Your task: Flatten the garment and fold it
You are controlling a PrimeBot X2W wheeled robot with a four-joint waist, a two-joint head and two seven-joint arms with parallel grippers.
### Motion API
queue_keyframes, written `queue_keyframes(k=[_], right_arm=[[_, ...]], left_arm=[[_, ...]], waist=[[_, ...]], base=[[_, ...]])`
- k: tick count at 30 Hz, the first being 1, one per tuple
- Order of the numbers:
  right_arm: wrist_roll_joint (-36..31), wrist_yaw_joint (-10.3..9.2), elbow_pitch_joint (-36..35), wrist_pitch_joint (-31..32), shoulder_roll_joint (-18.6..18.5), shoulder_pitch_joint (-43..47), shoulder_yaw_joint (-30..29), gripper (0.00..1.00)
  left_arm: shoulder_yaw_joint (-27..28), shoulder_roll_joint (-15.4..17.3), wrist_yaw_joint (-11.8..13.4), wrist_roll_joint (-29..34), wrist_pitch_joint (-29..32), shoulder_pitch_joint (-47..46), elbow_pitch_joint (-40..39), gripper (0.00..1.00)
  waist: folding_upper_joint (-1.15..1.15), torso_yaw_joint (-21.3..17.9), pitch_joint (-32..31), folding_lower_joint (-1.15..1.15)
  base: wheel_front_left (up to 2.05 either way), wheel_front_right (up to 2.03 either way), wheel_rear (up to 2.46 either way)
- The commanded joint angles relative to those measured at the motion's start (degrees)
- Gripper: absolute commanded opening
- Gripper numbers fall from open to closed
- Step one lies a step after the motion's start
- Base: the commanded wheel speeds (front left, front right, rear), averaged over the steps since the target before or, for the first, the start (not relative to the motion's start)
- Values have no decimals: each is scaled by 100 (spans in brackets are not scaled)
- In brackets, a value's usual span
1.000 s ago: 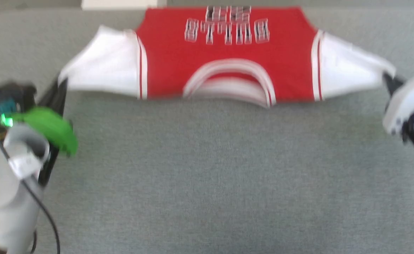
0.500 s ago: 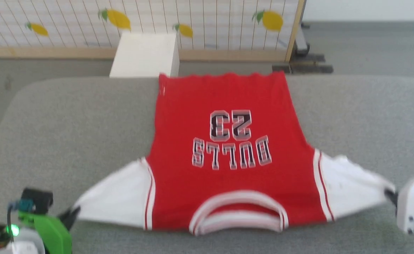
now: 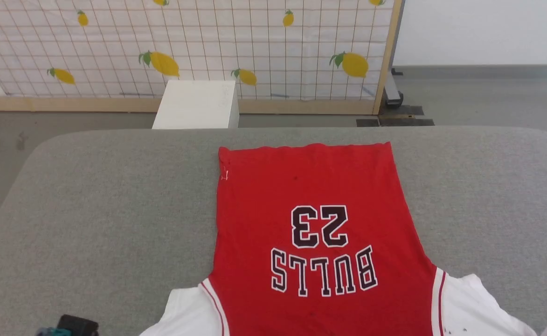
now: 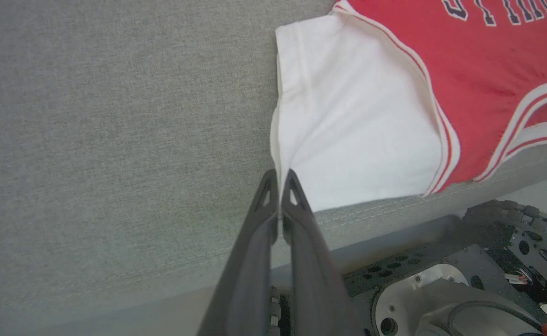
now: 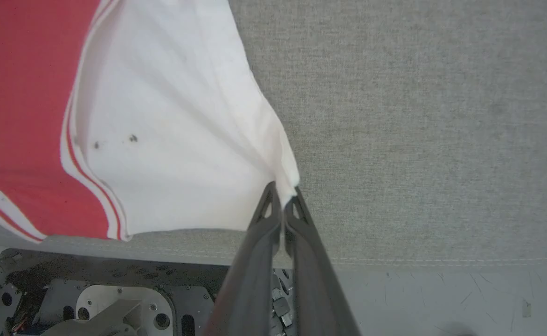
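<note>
- The garment (image 3: 310, 224), a red jersey with white short sleeves, lies spread flat on the grey table (image 3: 91, 210), a little to the right of its middle in the head view.
- Its black, white-edged lettering (image 3: 323, 270) "BULLS 23" faces up and reads upside down from the head, so the hem (image 3: 303, 147) points to the far side and the striped collar (image 4: 534, 112) lies at the table's near edge.
- The left claw (image 4: 279, 179) is closed to a thin slit, pinching the outer corner of the left sleeve (image 4: 348, 126). The cloth fans out from the tips in soft creases.
- The right claw (image 5: 282, 196) is likewise pressed together on the outer corner of the right sleeve (image 5: 170, 116), which is drawn to a point at the fingertips and has a few small dark specks on it.
- Both sleeves rest on the table close to its near seam, with the robot's base (image 4: 441, 289) below the edge.
- Beyond the table stand a white box (image 3: 196, 105) and a screen (image 3: 208, 46) printed with lemons.
</note>
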Motion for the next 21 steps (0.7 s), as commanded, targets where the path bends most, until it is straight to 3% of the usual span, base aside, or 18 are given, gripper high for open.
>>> queue_keyframes(k=[1,2,3,7,13,21], right_arm=[[-92,-12,-109,-37,50,13,-77,39],[-128,-12,-190,-64,79,-7,-85,95],[-132,-12,-240,-51,103,-34,-87,100],[-31,-12,-562,-20,116,-294,-92,100],[97,-12,-877,37,54,-1418,-41,100],[-26,-12,-226,321,-149,-3453,186,100]], left_arm=[[-20,-68,56,-40,31,62,-55,0],[-44,-108,68,-40,41,42,-106,0],[-55,-142,81,-40,41,17,-142,0],[-122,-229,104,28,74,-156,-365,0],[-144,-357,224,-151,331,-311,-965,0],[-317,-523,267,237,381,-879,-1688,0]], waist=[[0,60,108,1],[0,90,165,1],[0,116,205,1],[0,315,459,1],[0,695,1135,1],[0,1381,2287,1]], base=[[0,0,0],[0,0,0],[0,0,0],[0,0,0],[0,0,0],[0,0,0]])
